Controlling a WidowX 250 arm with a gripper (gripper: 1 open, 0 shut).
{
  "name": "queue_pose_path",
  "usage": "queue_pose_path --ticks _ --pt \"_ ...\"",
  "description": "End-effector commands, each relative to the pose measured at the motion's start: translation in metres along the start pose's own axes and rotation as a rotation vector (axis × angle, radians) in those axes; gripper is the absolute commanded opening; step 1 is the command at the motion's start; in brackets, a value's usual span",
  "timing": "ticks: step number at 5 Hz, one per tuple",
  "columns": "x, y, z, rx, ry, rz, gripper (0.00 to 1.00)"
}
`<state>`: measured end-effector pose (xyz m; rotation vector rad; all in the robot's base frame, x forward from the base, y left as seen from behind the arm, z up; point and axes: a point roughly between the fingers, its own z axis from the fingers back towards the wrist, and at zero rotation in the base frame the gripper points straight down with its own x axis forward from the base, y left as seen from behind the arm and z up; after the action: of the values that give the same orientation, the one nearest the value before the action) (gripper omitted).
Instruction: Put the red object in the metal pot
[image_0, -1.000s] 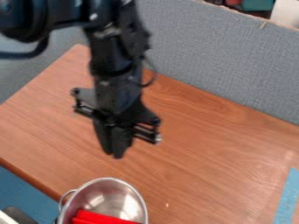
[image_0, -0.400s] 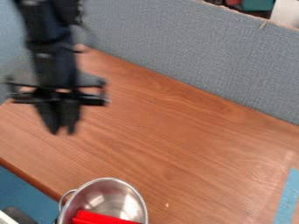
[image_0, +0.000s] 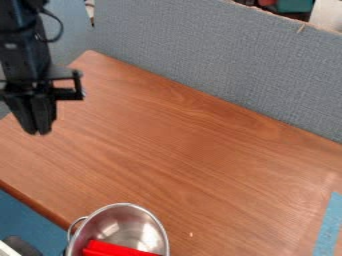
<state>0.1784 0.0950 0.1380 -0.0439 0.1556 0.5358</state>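
Observation:
The metal pot (image_0: 123, 234) stands at the table's near edge, bottom centre of the camera view, partly cut off by the frame. The red object (image_0: 104, 246) lies inside it, at the near side. My gripper (image_0: 35, 122) hangs at the far left over the wooden table (image_0: 201, 150), well away from the pot and up-left of it. Its dark fingers (image_0: 32, 112) point down and read as one dark mass. Nothing shows between them.
A grey fabric partition (image_0: 214, 55) runs along the table's far side. The table's left corner and near edge lie close under the arm. A blue strip (image_0: 331, 225) shows at the right edge.
The arm has swung from above the pot, at the table's middle, far to the left. The pot and the red object in it have stayed put.

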Motion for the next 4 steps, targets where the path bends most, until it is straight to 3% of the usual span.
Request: queue_pose_path --ticks 1,2,3,4 --pt "-0.016 -0.018 -0.012 0.034 -0.034 -0.156 1.00" --pt "-0.028 -0.040 -0.040 0.059 -0.051 -0.343 1.00" --pt "-0.024 -0.057 -0.044 0.059 -0.057 -0.337 1.00" --pt "-0.020 -0.072 -0.038 0.029 -0.047 -0.292 1.00"
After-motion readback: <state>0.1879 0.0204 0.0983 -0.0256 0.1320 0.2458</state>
